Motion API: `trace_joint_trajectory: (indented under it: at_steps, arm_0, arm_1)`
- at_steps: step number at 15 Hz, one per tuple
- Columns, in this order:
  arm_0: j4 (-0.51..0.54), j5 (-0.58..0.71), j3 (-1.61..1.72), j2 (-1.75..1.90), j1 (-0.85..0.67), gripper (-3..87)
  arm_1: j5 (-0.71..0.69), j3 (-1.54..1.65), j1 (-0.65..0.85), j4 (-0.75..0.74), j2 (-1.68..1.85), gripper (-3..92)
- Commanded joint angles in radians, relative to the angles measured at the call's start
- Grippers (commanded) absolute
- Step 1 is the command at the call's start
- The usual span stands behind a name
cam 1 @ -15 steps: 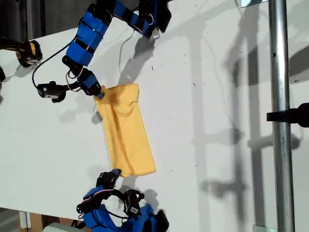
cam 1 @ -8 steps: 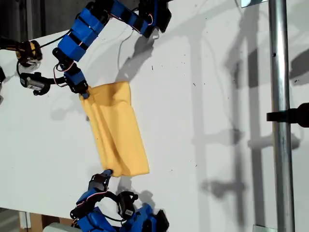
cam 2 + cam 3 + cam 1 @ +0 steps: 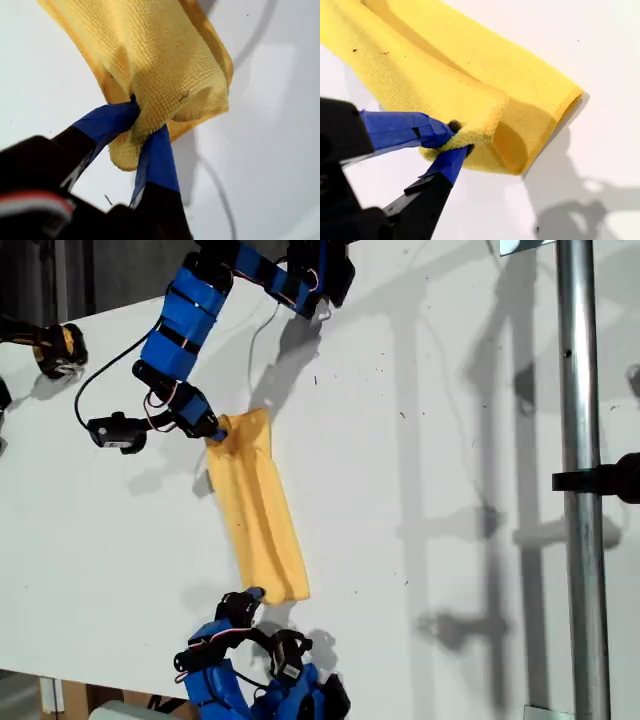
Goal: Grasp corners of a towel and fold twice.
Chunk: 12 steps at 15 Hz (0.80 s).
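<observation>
The yellow-orange towel lies on the white table as a long narrow folded strip, doubled over lengthwise. My first gripper is shut on the corners at the strip's far end; the first wrist view shows its blue-taped tips pinching bunched layers of towel. My second gripper is shut on the corners at the near end. In the second wrist view its tips clamp the top layer's hem, and the towel curls open in a loop beside them.
A metal pole with a black clamp stands upright at the exterior view's right. A yellow and black object sits at the exterior view's upper left. A thin white cable trails near the first arm.
Both grippers swung toward the exterior view's left with the towel, then back to its right. The towel is now a narrower strip than a second ago.
</observation>
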Motion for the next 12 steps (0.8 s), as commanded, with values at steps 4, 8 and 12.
trace_joint_trajectory:
  at_steps: [4,8,12]
  arm_0:
    - [-0.127,-0.08,0.101,-0.044,0.058,-1.6]
    - [-0.176,-0.072,0.098,-0.196,0.021,-1.6]
    - [-0.172,-0.055,0.051,-0.311,0.0,-1.2]
  arm_1:
    - [0.038,-0.005,-0.015,0.058,-0.098,-0.1]
    - [0.044,-0.021,0.012,0.041,-0.258,-0.1]
    - [0.046,-0.08,0.049,0.072,-0.339,0.2]
